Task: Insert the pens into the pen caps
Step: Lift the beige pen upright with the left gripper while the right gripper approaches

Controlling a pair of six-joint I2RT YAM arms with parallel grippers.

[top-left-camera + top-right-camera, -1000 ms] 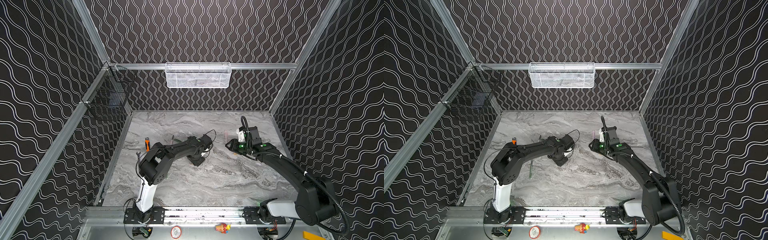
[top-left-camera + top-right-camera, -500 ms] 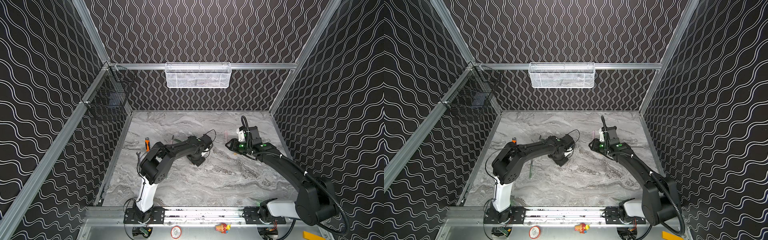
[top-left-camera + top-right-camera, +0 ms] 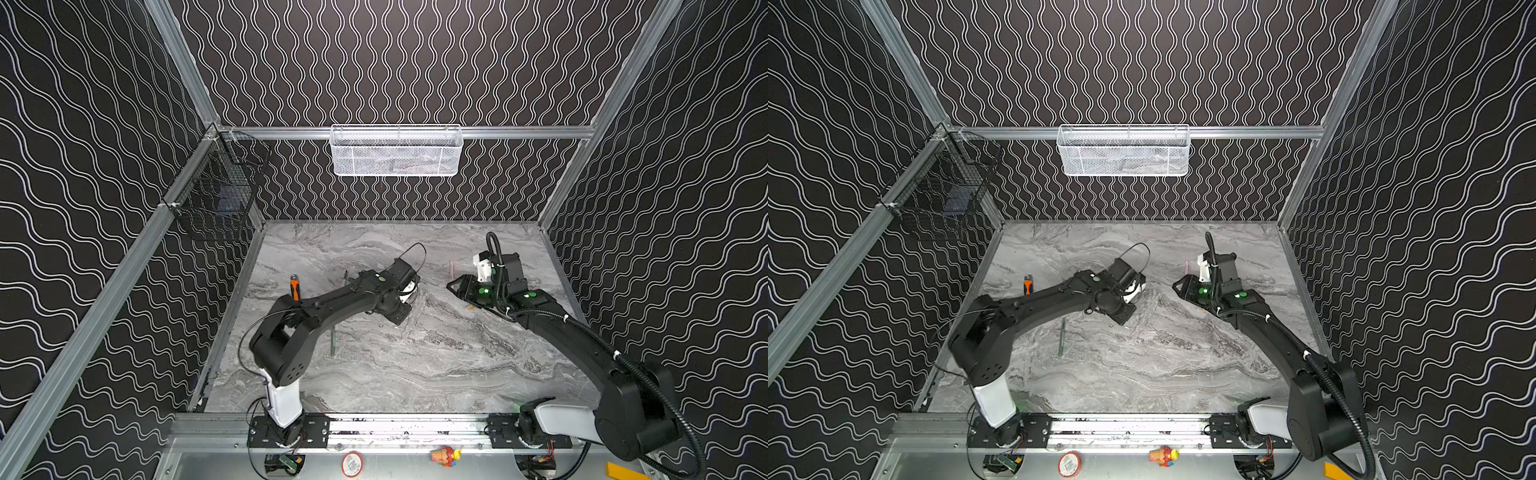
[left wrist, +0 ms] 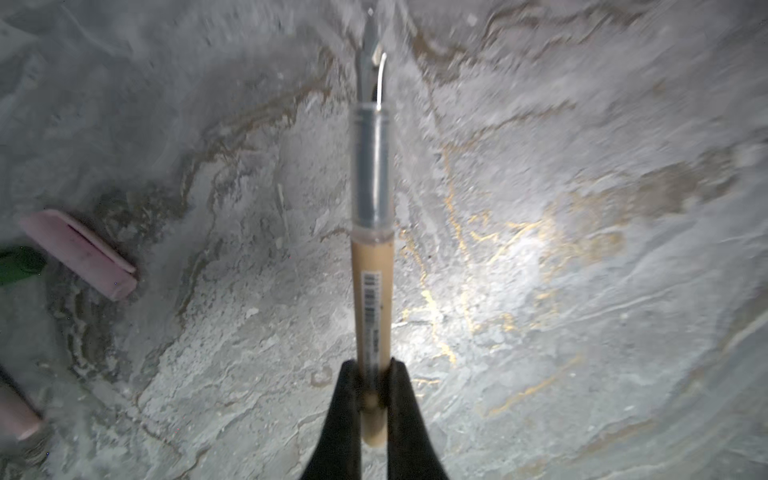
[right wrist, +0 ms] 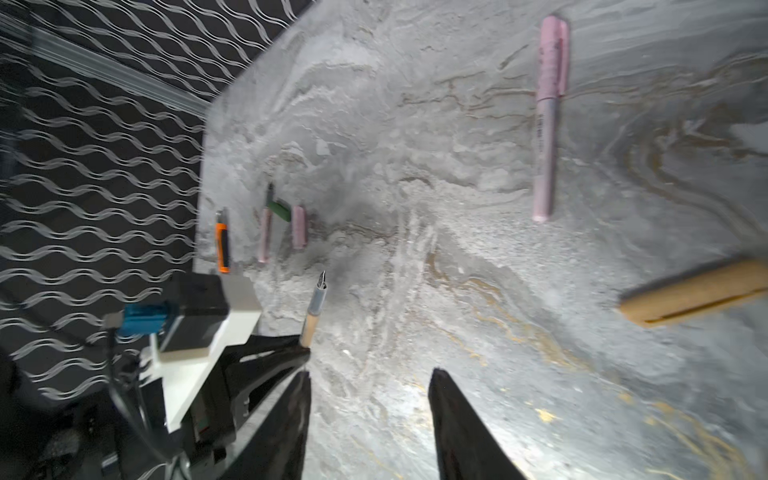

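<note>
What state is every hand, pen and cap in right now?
left hand: shut on tan pen.
right hand: open, empty.
tan pen: held, uncapped, nib exposed.
tan cap: loose on table.
pink pen: capped, lying flat.
pink cap: loose on table.

Your two arms, left arm [image 3: 332, 298] and right arm [image 3: 575, 337], are matte black with white base links [image 3: 284, 399], green dots [image 3: 482, 290] by the wrists and trailing black cables [image 3: 497, 253]; the right gripper [image 5: 370, 372] has black wedge-shaped fingers [image 5: 457, 424].
</note>
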